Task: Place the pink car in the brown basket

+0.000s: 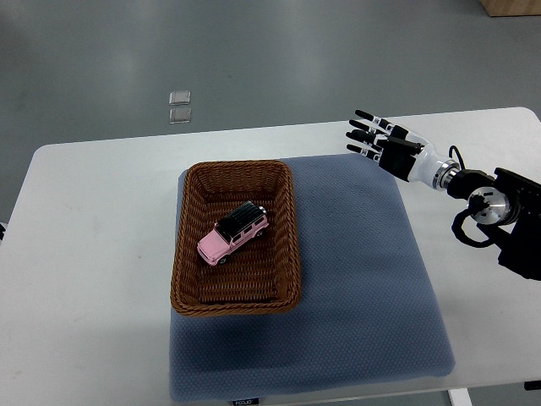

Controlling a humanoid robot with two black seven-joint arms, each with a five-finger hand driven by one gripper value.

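A pink toy car (233,235) with a black roof lies inside the brown wicker basket (189,254), near its middle, angled toward the far right. My right hand (368,134) hovers over the far right of the table, well away from the basket, with its fingers spread and holding nothing. Its arm (490,203) comes in from the right edge. No left arm shows.
The basket stands on a blue-grey mat (363,279) spread over a white table (84,254). Two small clear squares (179,106) lie on the grey floor beyond the table's far edge.
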